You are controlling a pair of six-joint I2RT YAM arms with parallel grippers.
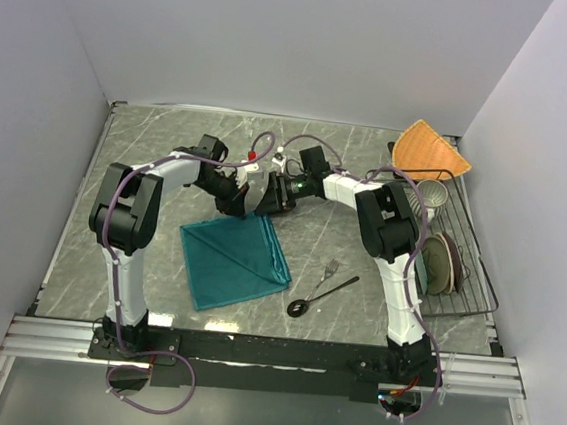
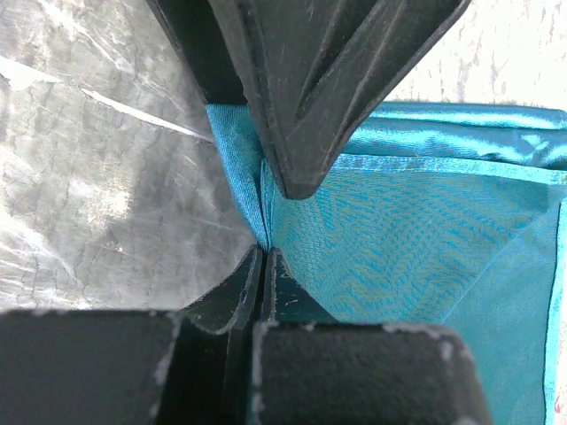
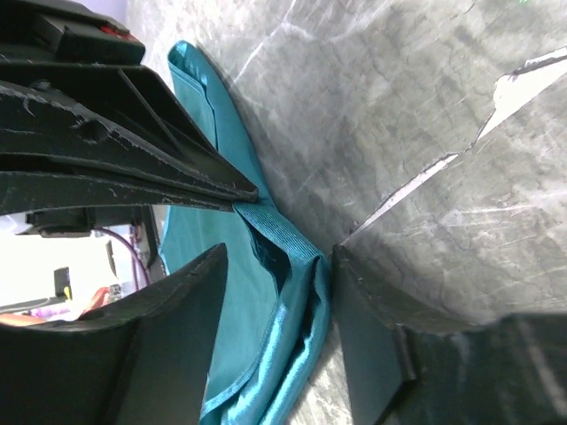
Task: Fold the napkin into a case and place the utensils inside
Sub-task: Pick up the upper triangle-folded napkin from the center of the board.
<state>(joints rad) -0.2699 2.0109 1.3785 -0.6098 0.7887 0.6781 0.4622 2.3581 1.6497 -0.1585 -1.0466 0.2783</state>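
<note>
The teal napkin [image 1: 234,260] lies folded on the marble table, left of centre. My left gripper [image 1: 238,201] is at its far corner and shut on that corner; in the left wrist view [image 2: 263,252] the cloth [image 2: 407,230] runs into the closed jaws. My right gripper [image 1: 270,197] is open just beside it; in the right wrist view [image 3: 282,257] its jaws straddle the napkin's raised folded edge [image 3: 292,266]. The silver fork [image 1: 331,270] and the dark spoon [image 1: 318,296] lie on the table right of the napkin, untouched.
A wire dish rack [image 1: 473,281] at the right holds plates [image 1: 439,263] and a cup [image 1: 434,195]. An orange woven cloth [image 1: 430,151] lies at the back right. Walls close in on the table at the left, back and right.
</note>
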